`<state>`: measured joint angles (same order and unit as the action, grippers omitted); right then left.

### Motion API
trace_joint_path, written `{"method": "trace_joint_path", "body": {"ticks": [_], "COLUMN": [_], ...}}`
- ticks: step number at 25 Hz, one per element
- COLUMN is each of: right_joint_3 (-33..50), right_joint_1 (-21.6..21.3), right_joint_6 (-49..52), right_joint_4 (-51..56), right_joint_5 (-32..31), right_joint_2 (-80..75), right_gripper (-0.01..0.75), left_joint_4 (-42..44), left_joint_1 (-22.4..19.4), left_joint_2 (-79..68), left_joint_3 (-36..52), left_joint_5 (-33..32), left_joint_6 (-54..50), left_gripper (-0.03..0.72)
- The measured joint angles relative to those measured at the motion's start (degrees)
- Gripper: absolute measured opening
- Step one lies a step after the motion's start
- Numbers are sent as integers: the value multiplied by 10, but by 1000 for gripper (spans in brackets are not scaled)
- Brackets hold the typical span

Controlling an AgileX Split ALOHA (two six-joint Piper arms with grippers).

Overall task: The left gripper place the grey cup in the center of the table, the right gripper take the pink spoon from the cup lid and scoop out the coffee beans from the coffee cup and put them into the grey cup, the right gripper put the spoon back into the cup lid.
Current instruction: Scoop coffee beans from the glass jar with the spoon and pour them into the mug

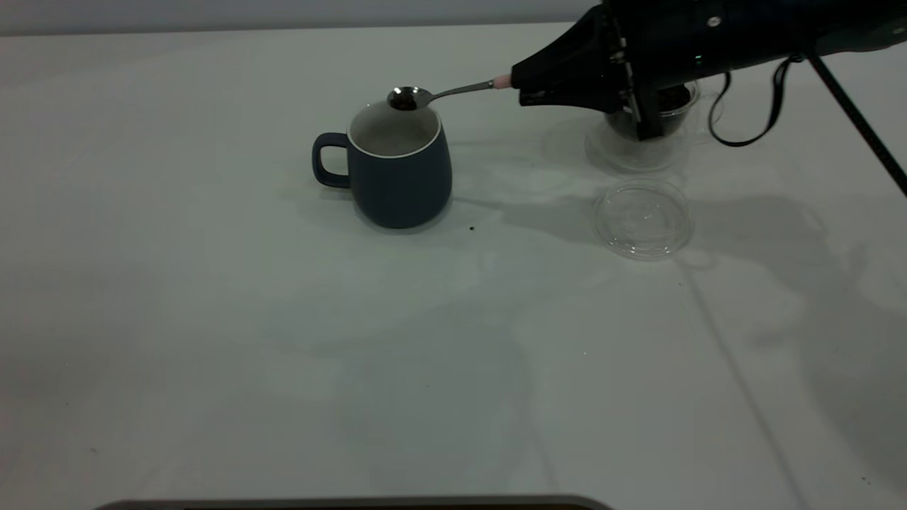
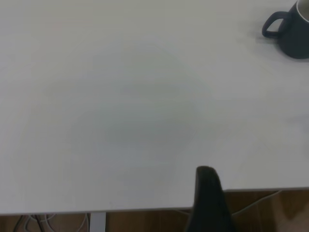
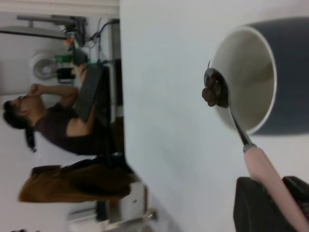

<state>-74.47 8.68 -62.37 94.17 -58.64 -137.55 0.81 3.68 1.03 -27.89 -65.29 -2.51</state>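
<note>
Clamping the pink handle of the spoon (image 1: 439,92) between closed jaws, the right gripper (image 1: 528,86) hangs above the table (image 1: 212,319), reaching in from the right side toward the grey cup (image 1: 400,170). The spoon runs out level from the fingers, and its metal bowl sits over the far rim of the cup, just above the opening. A small heap of coffee beans (image 3: 211,93) lies in the spoon bowl. The grey cup stands upright near the middle of the table, handle pointing left; what shows of its pale inside looks bare. Behind the gripper, a clear coffee cup (image 1: 669,110) holds a dark mass of beans. The clear cup lid (image 1: 643,218) lies flat on the table nearer the camera, with nothing in it. Only one dark finger (image 2: 208,198) of the left gripper shows, at the table edge well away from the cup, so its jaw state cannot be told.
</note>
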Motion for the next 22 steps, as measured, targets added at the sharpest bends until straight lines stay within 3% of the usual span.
{"method": "trace_joint_path", "body": {"ticks": [7, 15, 22], "right_joint_3": [0, 0, 0], "right_joint_1": [22, 34, 39], "right_joint_6": [-130, -295, -322], "right_joint_4": [30, 29, -24], "right_joint_5": [60, 69, 118], "right_joint_2": [0, 0, 61], "right_gripper": [100, 100, 100], "left_joint_4": [0, 0, 0], "left_joint_1": [0, 0, 0], "left_joint_2": [0, 0, 0], "left_joint_3": [0, 0, 0], "left_joint_5": [0, 0, 0], "left_joint_6": [0, 0, 0], "left_gripper": [569, 569, 569]}}
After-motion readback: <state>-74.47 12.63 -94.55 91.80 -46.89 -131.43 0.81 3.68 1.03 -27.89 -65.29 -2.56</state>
